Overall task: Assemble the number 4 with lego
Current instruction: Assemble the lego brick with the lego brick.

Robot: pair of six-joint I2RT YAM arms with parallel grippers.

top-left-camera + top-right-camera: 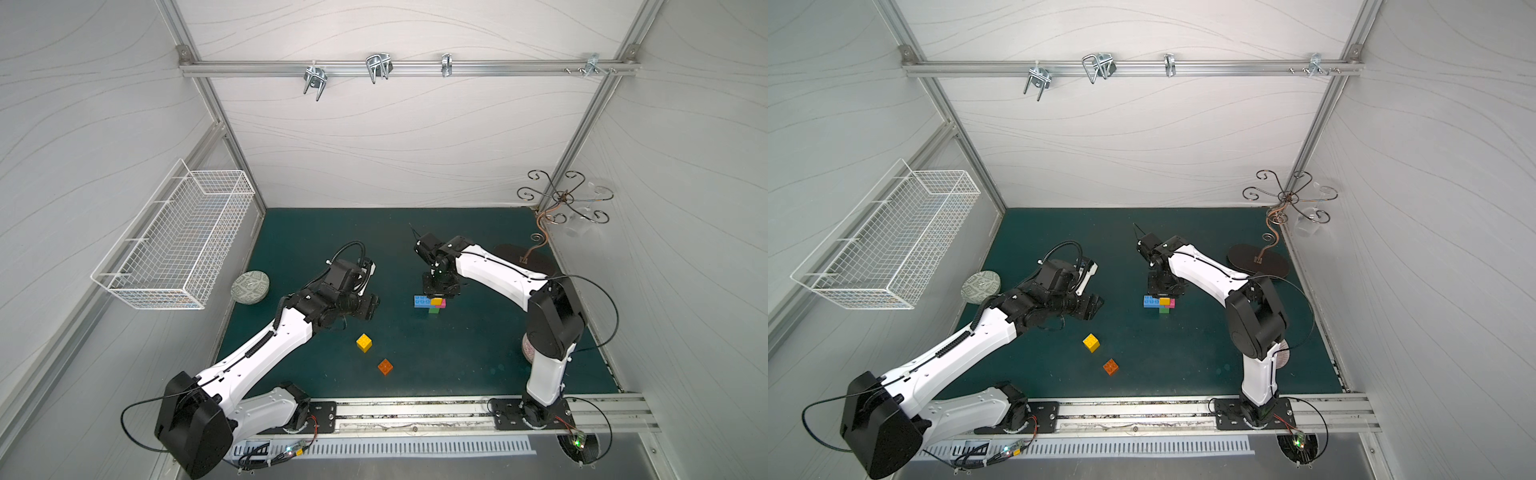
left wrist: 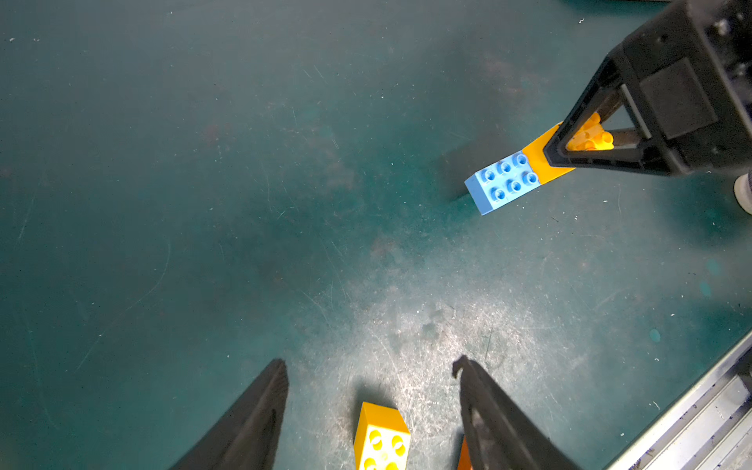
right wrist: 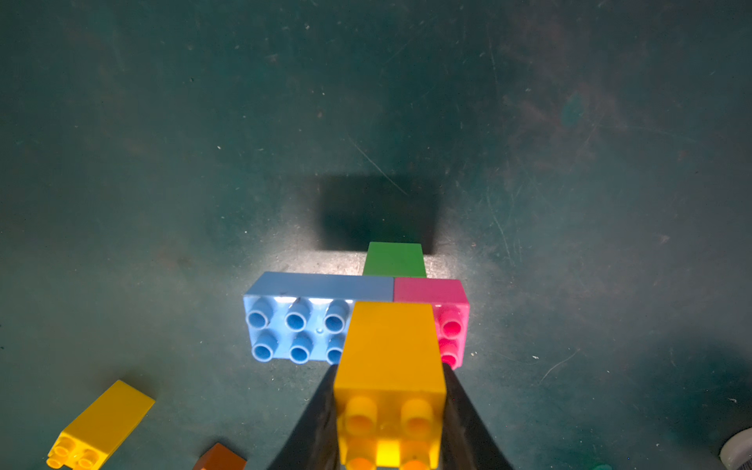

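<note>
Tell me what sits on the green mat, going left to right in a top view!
patterned bowl → loose yellow brick → orange brick → joined bricks, blue, yellow, pink and green → metal stand's dark base. Both grippers are above the mat, so they are left out.

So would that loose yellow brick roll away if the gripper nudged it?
Probably not: the loose yellow brick is boxy and flat-faced, so it should slide on the mat, not roll. It looks like rigid, light plastic, so it would likely skid or twist.

White arm links (image 1: pixel 286 332), black joints (image 1: pixel 195 424), black cables (image 1: pixel 259 345).
</note>
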